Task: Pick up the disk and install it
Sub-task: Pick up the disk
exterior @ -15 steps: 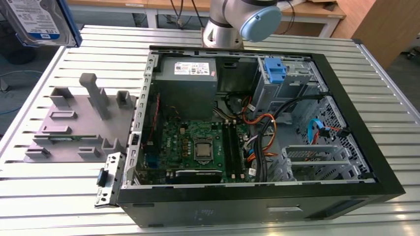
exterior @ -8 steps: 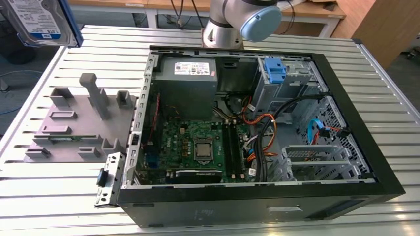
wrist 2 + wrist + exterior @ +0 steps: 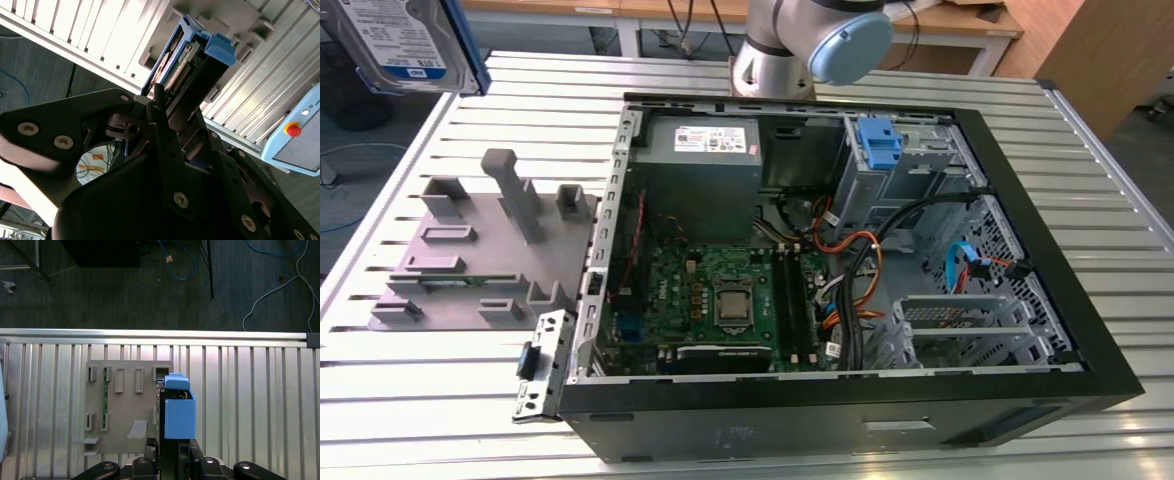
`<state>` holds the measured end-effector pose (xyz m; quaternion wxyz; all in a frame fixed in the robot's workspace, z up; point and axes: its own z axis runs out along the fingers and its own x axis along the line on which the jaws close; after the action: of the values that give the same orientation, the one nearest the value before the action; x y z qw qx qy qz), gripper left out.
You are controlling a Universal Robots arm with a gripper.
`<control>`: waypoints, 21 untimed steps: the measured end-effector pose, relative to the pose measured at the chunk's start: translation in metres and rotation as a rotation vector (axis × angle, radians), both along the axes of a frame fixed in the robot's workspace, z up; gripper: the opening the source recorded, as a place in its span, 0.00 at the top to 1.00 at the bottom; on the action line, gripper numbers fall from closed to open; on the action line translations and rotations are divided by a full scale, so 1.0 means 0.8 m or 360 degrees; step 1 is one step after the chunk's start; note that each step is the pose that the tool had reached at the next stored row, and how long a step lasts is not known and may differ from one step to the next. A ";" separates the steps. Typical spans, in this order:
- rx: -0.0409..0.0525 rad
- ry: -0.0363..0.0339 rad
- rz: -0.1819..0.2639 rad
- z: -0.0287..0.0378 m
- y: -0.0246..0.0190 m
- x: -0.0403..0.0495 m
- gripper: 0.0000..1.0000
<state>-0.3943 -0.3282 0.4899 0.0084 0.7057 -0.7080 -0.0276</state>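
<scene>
Case: black open-sided computer tower case (image 3: 1067, 300), lying flat on the slatted aluminium table (image 3: 427, 380).
Inside the case: green motherboard (image 3: 720, 290) on the floor; grey metal box with a white sticker (image 3: 707, 150) in the far corner; narrow upright blue plastic latch piece (image 3: 881, 145) beside it; orange and black cables (image 3: 854, 260) running to a perforated metal cage (image 3: 961, 320).
Fixture: grey plastic slotted block (image 3: 480, 210) just beside the case, on the exterior view's left; a thin green strip (image 3: 106, 390) stands in one slot.
Disk: flat silver-grey hard drive in a blue plastic carrier (image 3: 400, 45), up in the air at the exterior view's top left, off the table.
Gripper: black two-finger gripper (image 3: 177, 105) clamped on the disk; its fingers (image 3: 162, 130) press the two flat faces.
Disk against gripper: it stands edge-on between the fingers, its blue end reaching past the fingertips, over the fixture's edge in the first wrist view (image 3: 179, 415).
</scene>
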 end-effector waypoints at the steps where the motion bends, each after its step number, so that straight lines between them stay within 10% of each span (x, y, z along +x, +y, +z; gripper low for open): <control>1: 0.0000 0.0000 0.0000 0.0001 0.0000 0.000 0.65; 21: 0.0000 0.0000 0.0000 0.0000 0.0000 0.010 0.65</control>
<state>-0.3862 -0.3282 0.4899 0.0084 0.7056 -0.7080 -0.0276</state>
